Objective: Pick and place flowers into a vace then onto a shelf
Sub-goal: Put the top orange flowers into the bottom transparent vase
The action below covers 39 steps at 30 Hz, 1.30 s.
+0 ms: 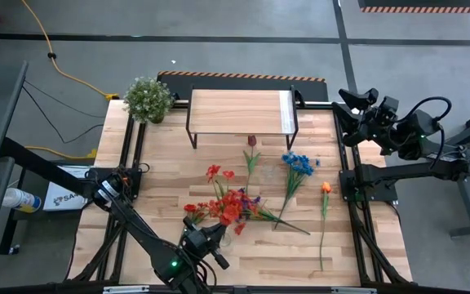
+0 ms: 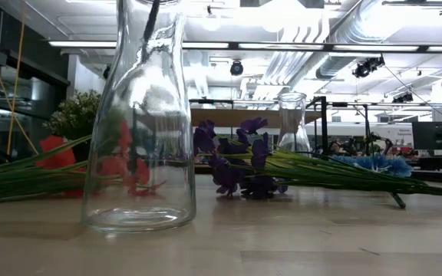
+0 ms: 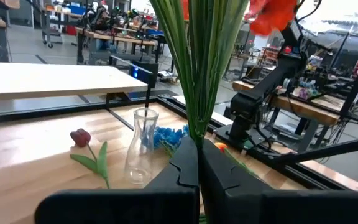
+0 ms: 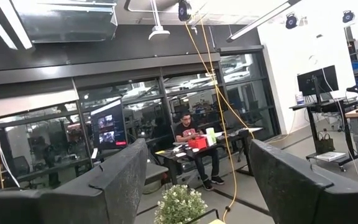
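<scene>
My left gripper point(image 1: 209, 234) point(image 3: 199, 148), near the table's front edge, is shut on a bunch of red flowers point(image 1: 231, 208). Their green stems point(image 3: 197, 74) rise from the fingers. A clear vase point(image 2: 140, 123) stands just below on its base, with a thin dark stem point(image 2: 150, 31) showing in its neck. A second vase point(image 3: 140, 146) stands mid-table. Maroon point(image 1: 251, 140), blue point(image 1: 298, 162), orange point(image 1: 325, 188) and purple point(image 1: 253, 200) flowers lie flat on the table. The shelf point(image 1: 243, 110) stands at the far edge. My right gripper point(image 1: 357, 102) point(image 4: 197, 180) waits open, raised at the far right. My left gripper pinches the bundled green stems point(image 3: 197, 127) between its two fingers, well below the blooms. The fingers come in level and lie across the stems. The bunch stands nearly upright with its red blooms point(image 3: 272, 15) above. The fingers hide the stems' lower ends.
A bushy potted plant point(image 1: 148, 98) stands at the far left corner beside the shelf. More red flowers point(image 1: 213, 171) lie left of centre. Black frame rails point(image 1: 345, 175) run along the table's sides. The room behind holds desks and a seated person point(image 4: 188, 140).
</scene>
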{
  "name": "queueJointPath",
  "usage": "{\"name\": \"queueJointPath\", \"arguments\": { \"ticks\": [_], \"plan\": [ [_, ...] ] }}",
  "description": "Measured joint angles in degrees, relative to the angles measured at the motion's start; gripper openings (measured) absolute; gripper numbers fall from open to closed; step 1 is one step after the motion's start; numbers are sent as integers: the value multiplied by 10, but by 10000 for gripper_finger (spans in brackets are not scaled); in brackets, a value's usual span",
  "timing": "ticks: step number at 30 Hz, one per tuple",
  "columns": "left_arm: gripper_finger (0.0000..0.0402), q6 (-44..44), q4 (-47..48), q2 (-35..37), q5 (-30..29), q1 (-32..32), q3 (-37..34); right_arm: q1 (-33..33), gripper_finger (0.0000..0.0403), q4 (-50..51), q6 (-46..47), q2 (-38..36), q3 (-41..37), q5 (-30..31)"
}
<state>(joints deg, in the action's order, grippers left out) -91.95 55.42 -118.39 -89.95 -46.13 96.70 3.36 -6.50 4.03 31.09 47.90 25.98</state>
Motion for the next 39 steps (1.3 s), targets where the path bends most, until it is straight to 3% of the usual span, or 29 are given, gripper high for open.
{"name": "queueJointPath", "arguments": {
  "ticks": [16,39],
  "plan": [
    [50,1,-36,0,9,0,-1,0,271,-4,0,0,0,0],
    [69,1,-60,0,112,0,-1,0,271,0,0,0,0,0]
  ]
}}
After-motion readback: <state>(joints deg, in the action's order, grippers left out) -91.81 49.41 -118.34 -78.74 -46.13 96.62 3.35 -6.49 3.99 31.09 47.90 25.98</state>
